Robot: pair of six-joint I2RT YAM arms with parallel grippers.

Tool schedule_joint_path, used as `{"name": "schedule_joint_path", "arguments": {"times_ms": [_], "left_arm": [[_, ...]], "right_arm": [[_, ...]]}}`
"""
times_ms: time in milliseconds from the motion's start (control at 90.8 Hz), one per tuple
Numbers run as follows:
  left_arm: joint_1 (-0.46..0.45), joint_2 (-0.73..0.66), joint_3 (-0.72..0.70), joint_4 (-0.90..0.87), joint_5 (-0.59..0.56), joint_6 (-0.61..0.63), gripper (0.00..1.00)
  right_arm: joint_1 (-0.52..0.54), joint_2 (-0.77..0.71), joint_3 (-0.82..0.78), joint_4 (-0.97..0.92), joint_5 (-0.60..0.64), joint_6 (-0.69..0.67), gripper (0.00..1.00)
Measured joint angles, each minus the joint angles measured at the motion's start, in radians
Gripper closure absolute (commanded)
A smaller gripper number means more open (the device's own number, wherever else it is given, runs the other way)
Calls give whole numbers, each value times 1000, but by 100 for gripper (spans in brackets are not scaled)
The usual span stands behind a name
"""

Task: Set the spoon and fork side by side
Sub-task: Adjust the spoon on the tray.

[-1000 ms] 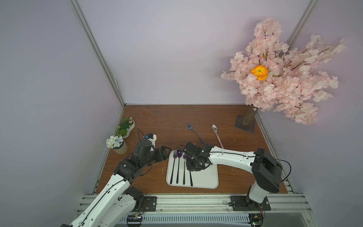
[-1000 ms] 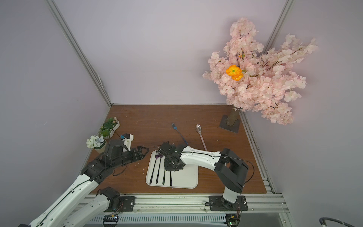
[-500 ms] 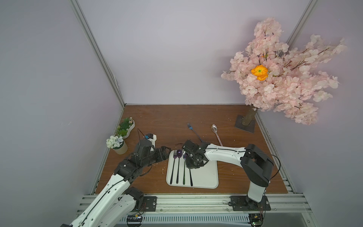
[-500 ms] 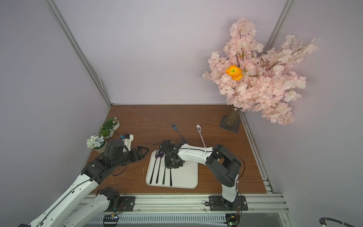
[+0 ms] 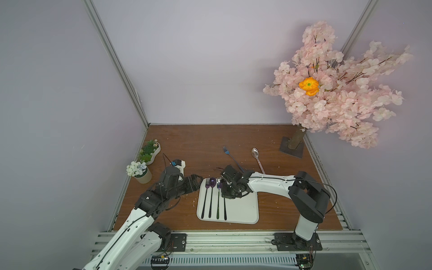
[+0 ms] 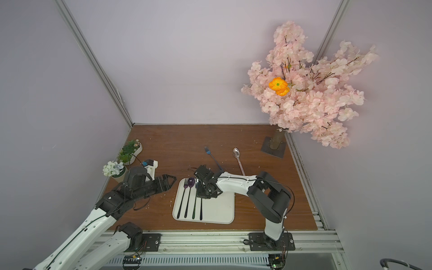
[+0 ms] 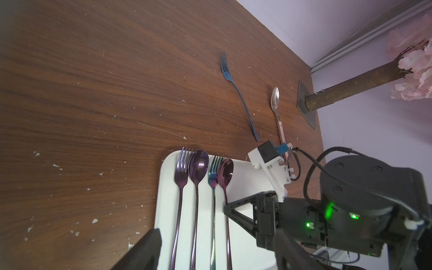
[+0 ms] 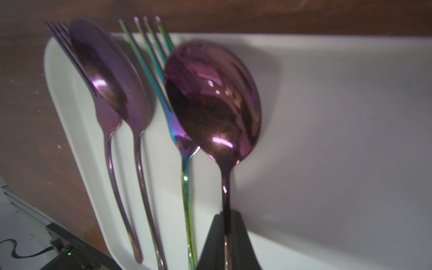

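Brown tabletop [image 7: 93, 93] carries a white tray [image 8: 339, 140]. Right fingers [image 8: 210, 245] pinch the handle of the spoon [image 8: 212, 98] there, just beside its fork [image 7: 214, 174], likely to square the 2 parallel. Left fingers [image 7: 145, 252] hang wide beside the tray, clear of the work.

Both arms [image 5: 268, 184] are white with black joints [image 5: 308, 201].

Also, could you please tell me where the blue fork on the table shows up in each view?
Top view: blue fork on bare wood, beyond the white tray.
Top view: fork, same place.
Left wrist: fork on wood, apart from the tray.
Right wrist: not in it.
Shared landmark: the white tray.
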Motion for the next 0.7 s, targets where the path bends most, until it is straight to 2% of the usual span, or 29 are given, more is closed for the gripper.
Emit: {"name": "schedule_joint_path", "arguments": {"times_ms": [705], "left_arm": [[0,-21,0,-1,-8,0,22]], "right_arm": [[0,-38,-44,23,38,82,94]]}}
